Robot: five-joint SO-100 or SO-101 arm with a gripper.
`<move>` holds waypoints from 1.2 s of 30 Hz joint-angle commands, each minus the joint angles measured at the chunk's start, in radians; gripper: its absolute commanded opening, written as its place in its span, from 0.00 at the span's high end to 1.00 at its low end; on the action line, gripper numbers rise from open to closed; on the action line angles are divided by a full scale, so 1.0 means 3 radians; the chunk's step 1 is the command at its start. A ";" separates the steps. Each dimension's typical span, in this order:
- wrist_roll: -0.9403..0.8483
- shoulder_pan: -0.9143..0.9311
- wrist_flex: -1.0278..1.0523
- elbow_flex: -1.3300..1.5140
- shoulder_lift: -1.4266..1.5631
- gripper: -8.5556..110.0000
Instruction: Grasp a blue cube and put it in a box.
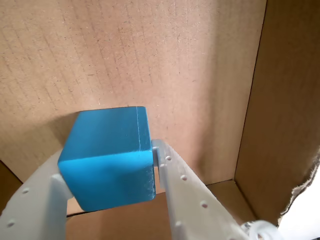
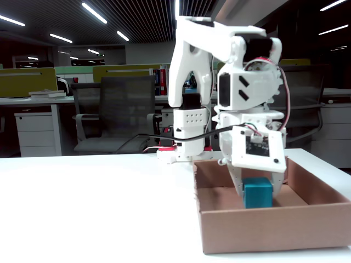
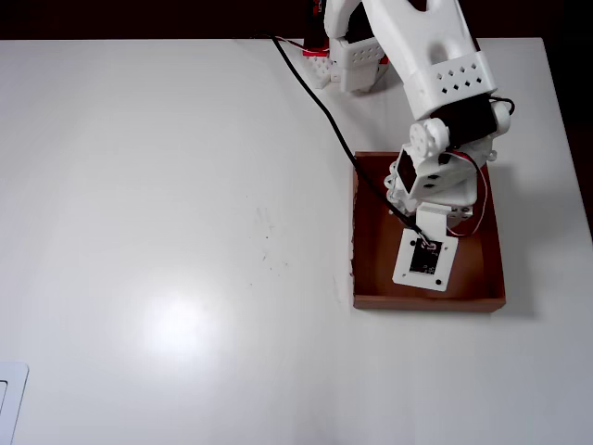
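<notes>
Cube: the cube (image 1: 107, 155) is pinched between the 2 white fingers of the gripper (image 1: 107, 172), 1 finger on each side face; in the fixed view it sits low inside the box (image 2: 263, 235), its lower part hidden by the near wall.

Gripper: closed on the cube (image 2: 258, 193), jaws narrow, holding it square with no visible tilt in the fixed view.

Box: brown, shallow, open-topped, on the white surface (image 3: 167, 232); overhead, the arm's wrist covers the middle of the box (image 3: 371, 278) and the cube itself is hidden there.

Position: the wrist view shows cardboard floor behind the cube and a side wall (image 1: 285, 110) off to the right, so the cube is well inside the walls, not over a rim.

Contact: whether the cube touches the floor, I cannot tell; the near wall blocks the fixed view.

Step in hand: release, by my reading. The carry looks done and the cube is down among the walls.

How to do it well: ease down until the cube is at or just above the floor, then open the jaws slowly and evenly so neither finger drags it sideways.

After: lift straight up, keeping the fingers clear of the cube and walls.

Risk: a fast opening could make the cube tumble, though the walls should keep it in.
</notes>
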 commanded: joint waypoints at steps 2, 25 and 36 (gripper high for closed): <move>0.0026 0.0041 -0.0020 0.0000 0.0066 0.72; -0.0307 0.0174 0.0608 0.0481 0.1795 0.68; -0.0726 0.0506 0.0511 0.1283 0.3027 0.81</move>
